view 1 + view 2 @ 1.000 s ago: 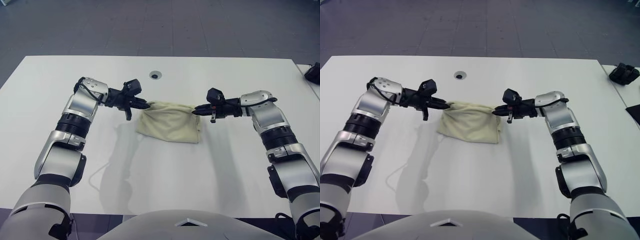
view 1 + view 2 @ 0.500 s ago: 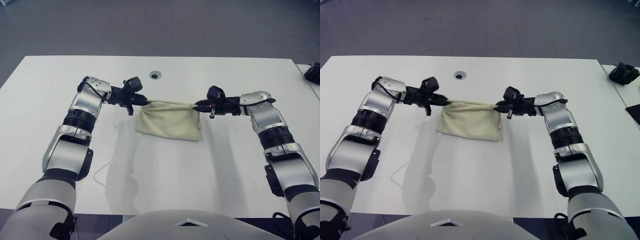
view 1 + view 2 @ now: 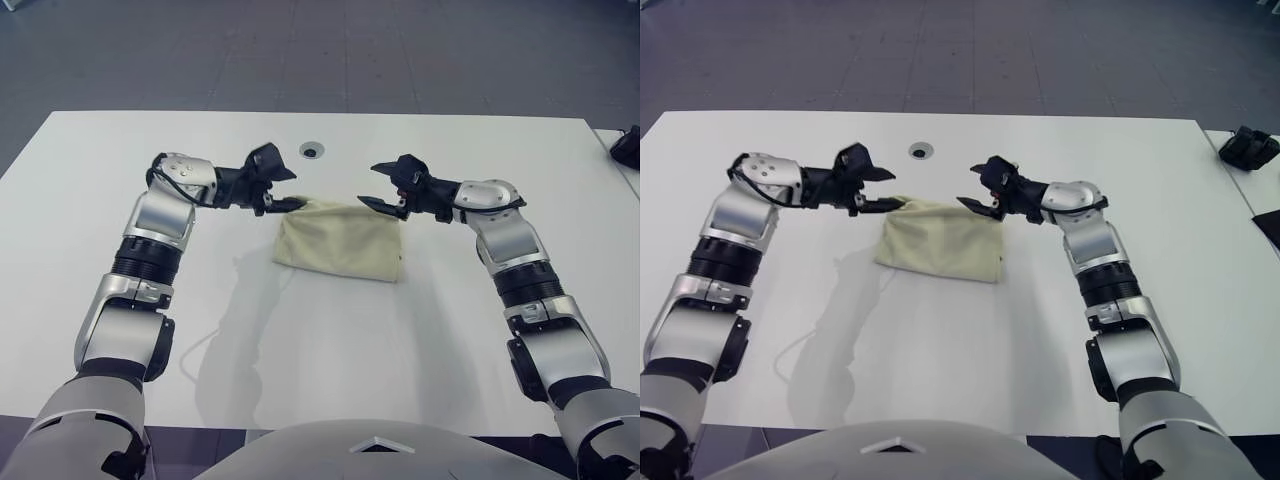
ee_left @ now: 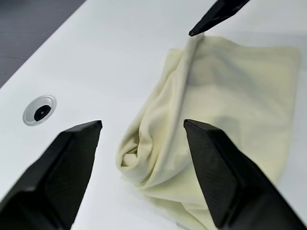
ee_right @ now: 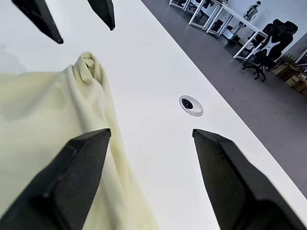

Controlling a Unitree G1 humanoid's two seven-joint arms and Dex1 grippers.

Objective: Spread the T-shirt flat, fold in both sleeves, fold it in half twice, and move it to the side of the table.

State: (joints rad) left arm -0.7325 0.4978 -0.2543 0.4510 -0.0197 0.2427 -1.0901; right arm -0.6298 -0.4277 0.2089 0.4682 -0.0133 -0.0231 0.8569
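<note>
A pale yellow T-shirt (image 3: 340,242), folded into a small rectangle, lies on the white table (image 3: 300,340) near its middle. My left gripper (image 3: 287,191) is open just above the shirt's far left corner, which is bunched up (image 4: 144,158). My right gripper (image 3: 374,185) is open just above the far right corner (image 5: 88,64). Neither holds any cloth. In each wrist view the shirt (image 4: 230,81) lies beyond the spread fingers (image 5: 72,177), and the other arm's fingertips (image 4: 216,17) show past it.
A round cable hole (image 3: 311,150) sits in the table beyond the shirt. A black object (image 3: 1245,145) rests on a neighbouring surface at the far right. Bare tabletop lies on both sides and in front of the shirt.
Both grippers were shut on the shirt's far corners, holding that edge taut. They have opened and let go, and the edge now lies slack on the table.
</note>
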